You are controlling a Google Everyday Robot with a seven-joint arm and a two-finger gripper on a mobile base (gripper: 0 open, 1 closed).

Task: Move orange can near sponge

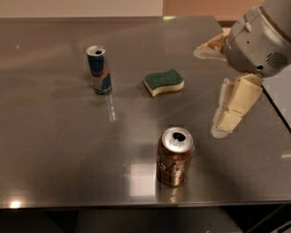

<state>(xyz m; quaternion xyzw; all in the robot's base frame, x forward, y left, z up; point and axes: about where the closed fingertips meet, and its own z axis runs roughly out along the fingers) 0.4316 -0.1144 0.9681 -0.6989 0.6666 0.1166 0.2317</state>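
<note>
The orange can [174, 157] stands upright on the steel table [48, 140] near its front edge, silver top opened. The sponge [164, 81], dark green over pale yellow, lies flat behind the can, toward the table's middle. My gripper [208, 91] hangs over the table's right side, to the right of both and above the surface. It is open and empty: one cream finger [234, 106] points down toward the table right of the can, and the other finger [208, 47] reaches left above the level of the sponge.
A slimmer blue-and-silver can [99, 69] stands upright left of the sponge. The table's right edge [281, 115] runs just behind my gripper. The front edge [136, 203] is close below the orange can.
</note>
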